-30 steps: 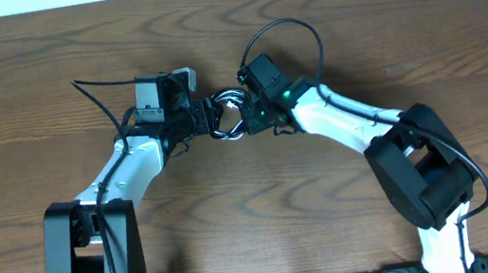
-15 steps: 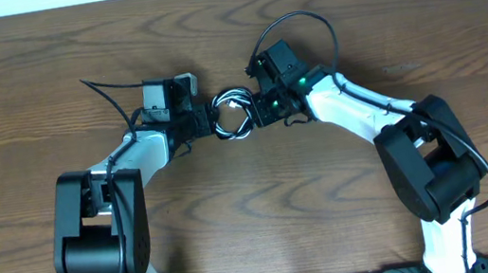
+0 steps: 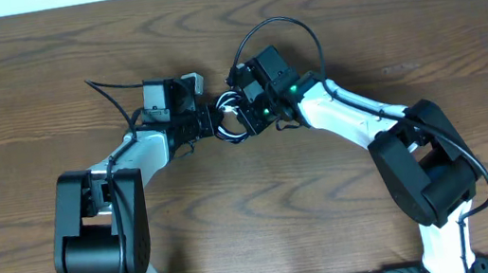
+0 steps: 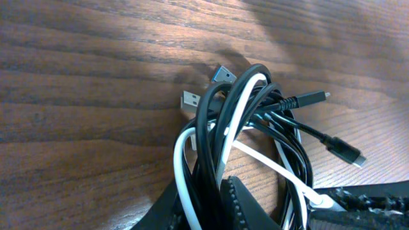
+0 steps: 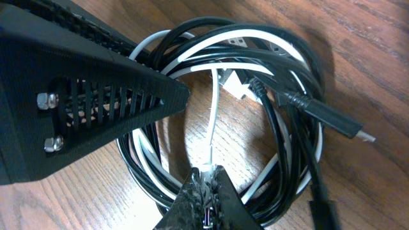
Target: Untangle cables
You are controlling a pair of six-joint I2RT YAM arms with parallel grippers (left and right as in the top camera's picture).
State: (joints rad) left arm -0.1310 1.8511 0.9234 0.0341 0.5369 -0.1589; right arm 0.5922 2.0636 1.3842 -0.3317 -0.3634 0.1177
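Now left claw (image 4: pixel 211 207) narrowed onto coiled cables (image 3: pixel 231 122), right claw (image 5: pixel 206 185) still pinching white cable (image 5: pixel 213 124)

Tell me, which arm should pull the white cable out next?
Probably the right arm: the right gripper pinches one strand of the white cable by itself, while the left gripper clamps several strands of the tangled cables together.

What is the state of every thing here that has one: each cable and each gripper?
Black cable: coiled, tangled with the white one, plug end free.
White cable: looped into the black coil, one strand pinched.
Left gripper: fingers closed around strands of both cables.
Right gripper: fingers shut on a white cable strand.
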